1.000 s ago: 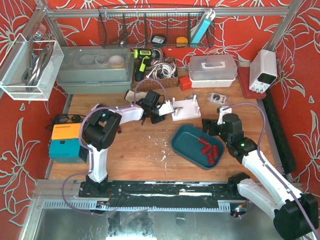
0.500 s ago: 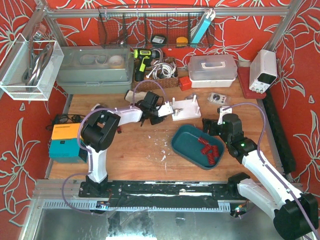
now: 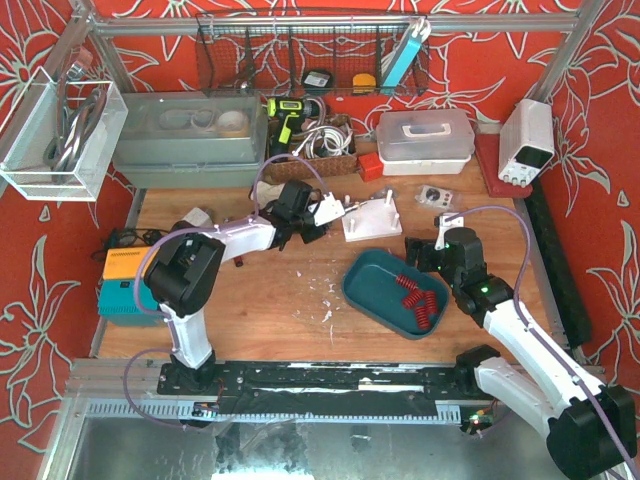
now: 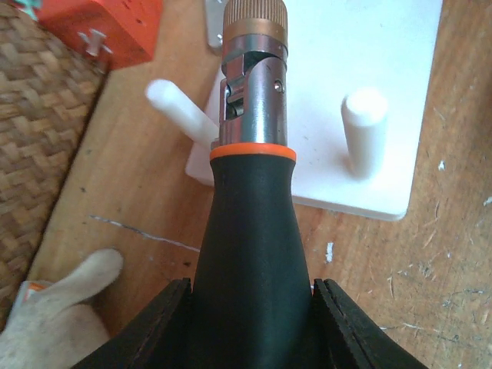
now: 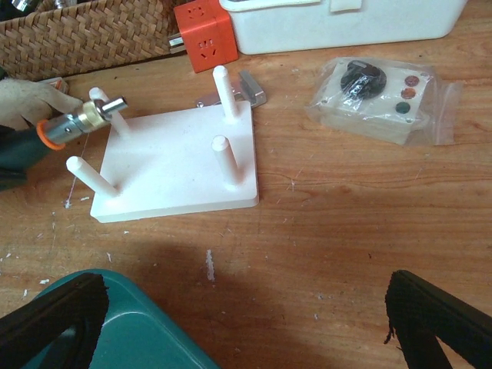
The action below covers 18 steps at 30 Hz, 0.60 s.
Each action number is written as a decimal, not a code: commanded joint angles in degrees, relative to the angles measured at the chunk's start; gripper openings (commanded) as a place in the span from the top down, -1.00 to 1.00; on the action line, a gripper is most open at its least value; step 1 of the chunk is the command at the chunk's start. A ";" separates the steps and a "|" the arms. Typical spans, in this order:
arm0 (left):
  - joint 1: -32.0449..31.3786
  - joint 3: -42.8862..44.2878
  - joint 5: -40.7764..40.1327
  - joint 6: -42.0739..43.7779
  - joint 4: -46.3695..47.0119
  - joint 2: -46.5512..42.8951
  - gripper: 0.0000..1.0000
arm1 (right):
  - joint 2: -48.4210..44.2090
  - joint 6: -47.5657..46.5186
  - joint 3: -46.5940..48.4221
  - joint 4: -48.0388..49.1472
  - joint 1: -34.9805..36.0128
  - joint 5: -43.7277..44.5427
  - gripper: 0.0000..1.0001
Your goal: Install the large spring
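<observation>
The left hand [image 4: 250,323] is clamped on the thick black handle of a driver tool [image 4: 250,223], its two fingers pressed against either side of the grip. The tool's orange ring, steel collar and brass tip point away from the wrist and reach over the left edge of the white peg board [image 5: 181,161], close to its far-left peg [image 4: 178,109]. The board lies flat on the wooden tabletop [image 5: 346,207] with four upright white pegs and a small metal bracket [image 5: 247,87] at its far edge. A pale glove [image 4: 58,307] lies to the left of the tool, beside the wicker basket [image 5: 84,31], and an orange block [image 5: 204,34] sits just beyond the board. The right hand [image 5: 242,319] hangs with its fingers spread wide and nothing between them, at the far right of the teal tray [image 3: 365,285]. The red springs [image 3: 410,292] lie in a loose heap in the right part of that tray, well apart from the board; which one is the large spring cannot be told. A bagged control box [image 5: 380,100] lies to the right of the board.
</observation>
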 commanded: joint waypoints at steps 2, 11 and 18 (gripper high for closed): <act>-0.34 -1.33 -1.04 -2.87 7.35 -4.93 1.00 | 0.20 0.65 -1.10 1.44 0.47 1.25 -0.98; -0.08 -3.83 -18.94 -20.14 11.22 -11.43 1.00 | 0.05 0.84 -1.10 1.30 0.47 1.31 -0.98; 2.84 -3.68 -29.09 -49.78 -1.80 -16.06 1.00 | 0.27 1.25 -0.86 1.21 0.51 0.76 -0.98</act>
